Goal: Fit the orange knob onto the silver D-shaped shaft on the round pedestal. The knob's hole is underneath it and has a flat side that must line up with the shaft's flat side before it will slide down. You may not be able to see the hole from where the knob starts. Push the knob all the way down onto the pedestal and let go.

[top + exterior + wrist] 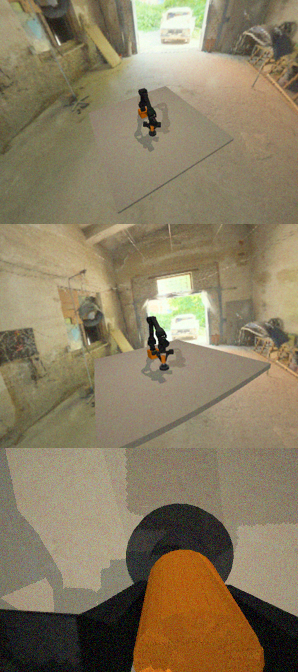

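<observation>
The orange knob (152, 128) (164, 359) (187, 603) is held upright between the fingers of my gripper (152, 127) (163, 358) (183, 590), which is shut on it. The round dark pedestal (152, 133) (164, 367) (180, 523) stands on the table directly under the knob. In the wrist view the knob covers the near part and middle of the pedestal. The silver shaft is hidden, and so are the knob's hole and its flat side. I cannot tell whether the knob's lower end touches the pedestal.
The grey table (176, 153) (176, 401) carries the arm. An orange block (142, 112) sits at the arm's base, behind and left of the pedestal. The arm's shadows fall around the pedestal.
</observation>
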### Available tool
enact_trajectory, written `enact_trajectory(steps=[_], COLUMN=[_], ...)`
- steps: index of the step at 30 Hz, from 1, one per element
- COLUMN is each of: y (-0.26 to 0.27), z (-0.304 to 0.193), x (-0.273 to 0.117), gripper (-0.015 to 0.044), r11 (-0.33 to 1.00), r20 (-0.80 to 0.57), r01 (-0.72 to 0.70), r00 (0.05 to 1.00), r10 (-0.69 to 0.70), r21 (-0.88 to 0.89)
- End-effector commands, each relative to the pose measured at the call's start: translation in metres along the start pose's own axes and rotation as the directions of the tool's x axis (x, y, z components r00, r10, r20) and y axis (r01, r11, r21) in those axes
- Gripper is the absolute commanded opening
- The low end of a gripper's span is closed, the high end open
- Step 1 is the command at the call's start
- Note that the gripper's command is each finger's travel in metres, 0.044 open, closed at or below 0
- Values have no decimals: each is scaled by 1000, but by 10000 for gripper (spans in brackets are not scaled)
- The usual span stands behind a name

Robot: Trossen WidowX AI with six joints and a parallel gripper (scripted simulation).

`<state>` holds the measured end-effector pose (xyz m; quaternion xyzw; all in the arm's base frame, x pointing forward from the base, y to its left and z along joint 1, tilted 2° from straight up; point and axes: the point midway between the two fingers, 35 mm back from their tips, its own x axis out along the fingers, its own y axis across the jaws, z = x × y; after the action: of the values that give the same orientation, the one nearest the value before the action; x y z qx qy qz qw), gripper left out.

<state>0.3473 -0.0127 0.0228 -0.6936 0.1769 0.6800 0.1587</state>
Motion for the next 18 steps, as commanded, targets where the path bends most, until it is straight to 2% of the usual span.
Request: enact_trajectory(steps=[1, 13, 18], y=[-1, -1, 0], z=[-3, -3, -2], x=[1, -5, -5], gripper=[0, 0, 0], r11=[1000, 1000, 985], r20=[-7, -7, -7], r01=[1, 1, 0], r00=[1000, 1000, 1000], r10=[-1, -1, -1], r21=[-4, -12, -171])
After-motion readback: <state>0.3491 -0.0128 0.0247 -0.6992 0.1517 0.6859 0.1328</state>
